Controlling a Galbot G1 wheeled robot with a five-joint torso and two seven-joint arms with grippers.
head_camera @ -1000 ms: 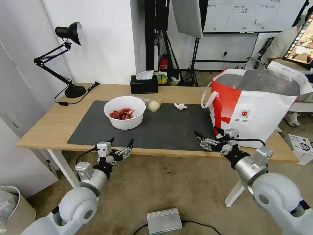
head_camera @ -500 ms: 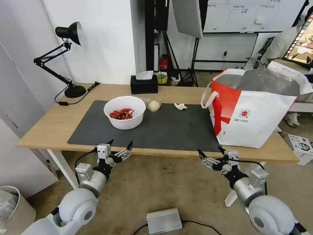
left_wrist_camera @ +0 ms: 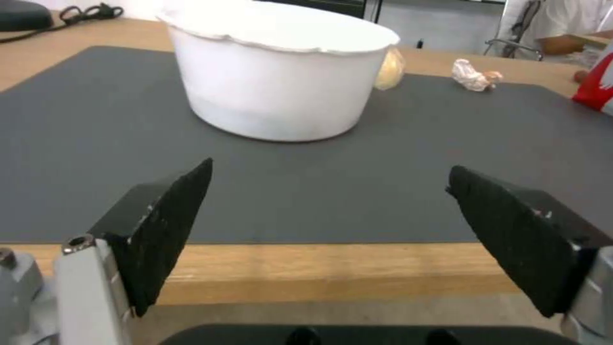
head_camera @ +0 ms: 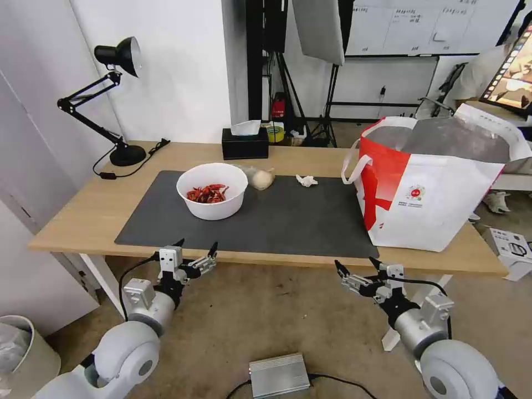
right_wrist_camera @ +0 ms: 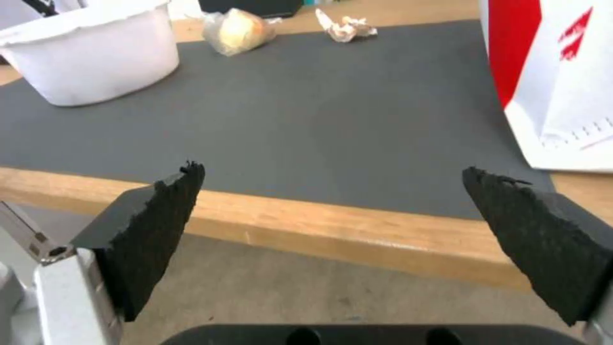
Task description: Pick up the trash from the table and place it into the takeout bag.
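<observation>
Both tools are in front of the counter's (head_camera: 100, 213) near edge, each with its fingers spread wide and holding nothing: the left tool (head_camera: 195, 250) sits in front of the mat's (head_camera: 293, 221) left part, aimed at the bowl (head_camera: 211, 190), and the right tool (head_camera: 356, 267) sits in front of the mat's right part, just left of the bag's (head_camera: 438, 188) near corner. The counter runs long from left to right, with the dark mat lying along the same axis. The white bowl stands upright on the mat's left half, red chilli scraps inside; in the left wrist view the bowl (left_wrist_camera: 281, 72) rises straight ahead between the two black fingers (left_wrist_camera: 160, 225). Just behind and right of the bowl lies the bun bag (head_camera: 259, 178), touching or nearly touching the bowl (the gap is too fine to tell), its length running roughly left to right. Farther right, apart from both, a small crumpled tissue (head_camera: 306, 180) rests at the mat's far edge. The bag stands upright on the counter's right end, mouth open upward, foil lining showing, a loop handle drooping over its left side. In the right wrist view the bag's red and white wall (right_wrist_camera: 549, 72) stands to one side, with the tissue (right_wrist_camera: 345, 26) and bun bag (right_wrist_camera: 237, 29) beyond the mat (right_wrist_camera: 319, 105)
</observation>
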